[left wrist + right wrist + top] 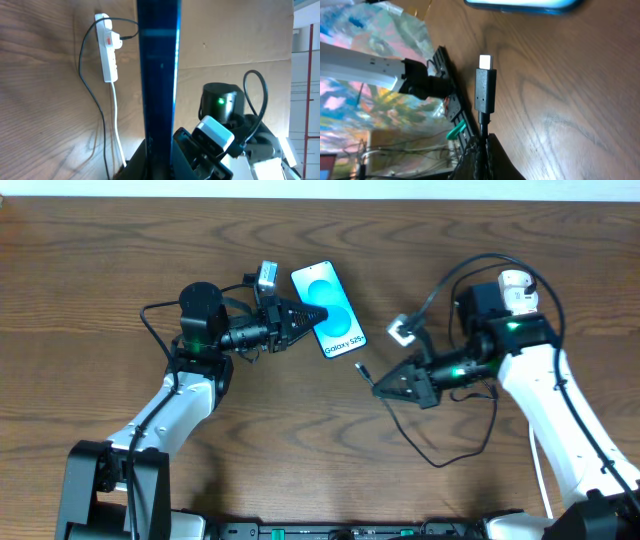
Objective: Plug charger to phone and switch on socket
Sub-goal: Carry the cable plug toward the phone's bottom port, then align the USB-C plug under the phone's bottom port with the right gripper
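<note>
The phone is held above the wooden table, light-blue screen up. My left gripper is shut on its left edge. In the left wrist view the phone stands edge-on between the fingers. My right gripper is shut on the charger cable just behind its black plug, which points toward the phone's lower end, a short gap away. In the right wrist view the plug sticks out of the fingers with its metal tip toward the phone. The white socket shows in the left wrist and overhead views.
The charger cable loops on the table below my right arm. A thin black cable and a white cord run from the socket. The right arm's base stands at the near edge of the table. A white cord passes under the right arm.
</note>
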